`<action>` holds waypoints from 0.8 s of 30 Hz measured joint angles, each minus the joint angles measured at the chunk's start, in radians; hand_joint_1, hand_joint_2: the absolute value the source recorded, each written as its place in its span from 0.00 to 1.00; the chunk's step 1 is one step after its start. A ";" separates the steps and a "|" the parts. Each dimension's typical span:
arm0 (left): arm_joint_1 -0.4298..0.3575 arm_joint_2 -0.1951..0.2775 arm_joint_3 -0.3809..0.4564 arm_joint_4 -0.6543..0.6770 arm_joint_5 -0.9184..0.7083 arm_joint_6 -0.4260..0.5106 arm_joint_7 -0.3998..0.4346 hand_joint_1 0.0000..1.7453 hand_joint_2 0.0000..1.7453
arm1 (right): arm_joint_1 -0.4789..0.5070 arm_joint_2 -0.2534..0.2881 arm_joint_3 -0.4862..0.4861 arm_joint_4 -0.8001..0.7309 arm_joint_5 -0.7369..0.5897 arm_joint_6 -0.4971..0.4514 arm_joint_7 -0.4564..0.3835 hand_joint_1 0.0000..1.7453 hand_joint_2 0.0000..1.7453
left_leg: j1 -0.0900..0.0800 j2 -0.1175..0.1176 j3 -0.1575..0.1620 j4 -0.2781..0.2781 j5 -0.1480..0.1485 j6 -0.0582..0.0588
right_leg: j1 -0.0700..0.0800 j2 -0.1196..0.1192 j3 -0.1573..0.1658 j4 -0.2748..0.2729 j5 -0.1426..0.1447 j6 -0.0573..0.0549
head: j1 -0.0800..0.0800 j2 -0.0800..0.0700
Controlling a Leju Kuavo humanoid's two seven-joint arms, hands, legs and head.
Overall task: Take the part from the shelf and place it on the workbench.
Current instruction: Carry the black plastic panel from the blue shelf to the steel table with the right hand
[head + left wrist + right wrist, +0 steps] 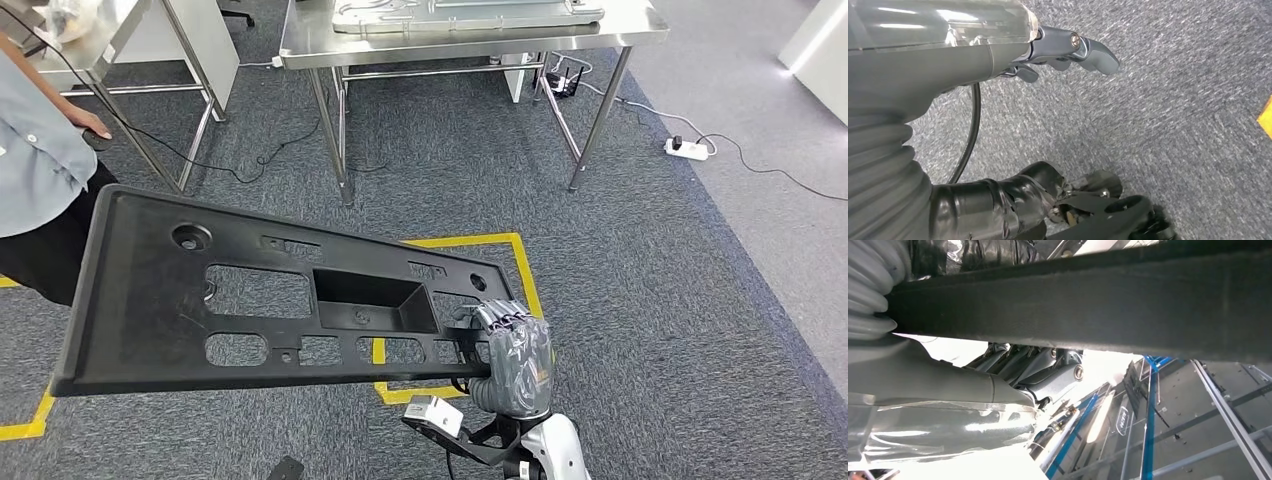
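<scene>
A long black plastic panel (pixel 250 300) with several cut-outs and a central recess hangs tilted over the carpet in the head view. My right hand (pixel 515 355) grips its right end, fingers hooked over the edge. In the right wrist view the panel's dark edge (pixel 1098 305) runs across above my right hand (pixel 998 390), whose fingers (pixel 1048 372) curl up against it. My left hand (pixel 1068 50) hangs over the grey carpet with nothing in it, thumb out and fingers loosely apart. The steel workbench (pixel 640 30) stands ahead at the far side.
A grey tray-like piece (pixel 470 12) lies on the workbench. A second steel table (pixel 150 40) stands at the far left, and a person (pixel 40 170) stands close by the panel's left end. Yellow floor tape (pixel 525 280), cables and a white power strip (pixel 688 149) lie on the carpet.
</scene>
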 joint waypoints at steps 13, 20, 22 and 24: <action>-0.003 0.001 0.000 0.000 0.000 -0.001 0.000 0.00 1.00 | 0.000 -0.002 0.003 0.000 -0.001 0.000 -0.002 1.00 1.00 | 0.002 -0.001 0.108 -0.228 0.080 0.054 | -0.003 0.000 -0.136 0.275 -0.126 0.050 | 0.002 0.000; -0.005 0.000 -0.002 0.000 -0.002 -0.015 0.001 0.00 1.00 | -0.009 -0.004 0.004 0.001 -0.001 -0.001 -0.003 1.00 1.00 | -0.002 -0.003 0.121 -0.219 0.056 0.028 | 0.000 -0.005 -0.027 0.022 0.003 0.037 | 0.001 0.000; -0.006 0.001 -0.002 0.000 -0.002 -0.015 0.001 0.00 1.00 | -0.010 -0.003 0.004 0.001 -0.001 -0.001 -0.004 1.00 1.00 | -0.002 -0.002 0.123 -0.219 0.052 0.016 | -0.001 -0.003 -0.024 0.015 0.003 0.027 | 0.001 0.000; -0.007 0.001 -0.002 0.000 -0.002 -0.014 0.001 0.00 1.00 | -0.012 -0.003 0.004 0.001 -0.001 -0.002 -0.005 1.00 1.00 | 0.000 -0.002 0.109 -0.180 0.028 0.007 | -0.005 -0.003 -0.014 0.007 0.001 0.013 | 0.000 0.000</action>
